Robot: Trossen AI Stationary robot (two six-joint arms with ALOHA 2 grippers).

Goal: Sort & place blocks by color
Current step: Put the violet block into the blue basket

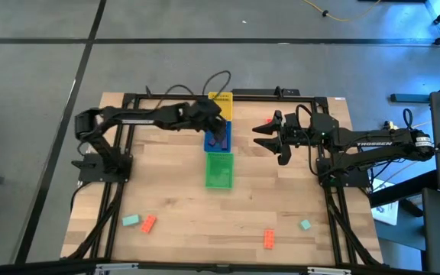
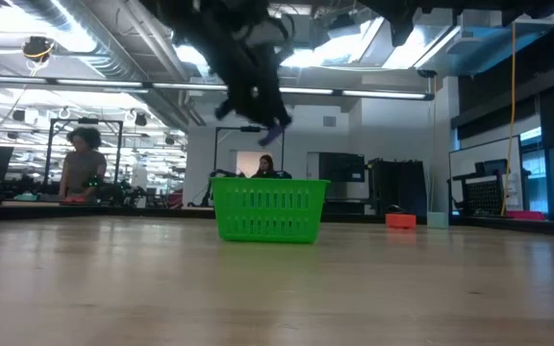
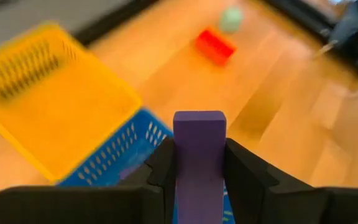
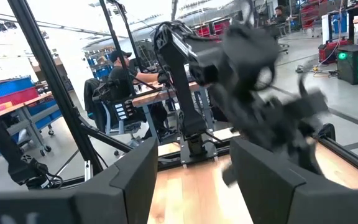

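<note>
My left gripper [image 1: 218,136] is shut on a purple block [image 3: 199,155] above the blue tray [image 1: 217,143], which stands between the yellow tray [image 1: 221,103] and the green tray [image 1: 219,169]. The low view shows the block [image 2: 275,129] high over the green tray [image 2: 269,209]. My right gripper [image 1: 260,136] is open and empty, to the right of the trays. An orange block [image 1: 268,120] lies beside it. Two teal blocks [image 1: 131,220] [image 1: 305,224] and two orange blocks [image 1: 148,224] [image 1: 269,238] lie near the table's front edge. My left gripper pinches the purple block's two long sides [image 3: 199,180] between its two fingers [image 3: 163,165]. The block's free end [image 3: 199,121] sticks out past the fingertips. The fingers slant down from the table's left. The block is lifted clear, over the blue tray [image 3: 126,155].
The three trays stand in a row from far to near at the table's middle. The black frame [image 1: 205,95] runs along the table's far and side edges. People sit at benches in the room beyond the table [image 2: 83,163].
</note>
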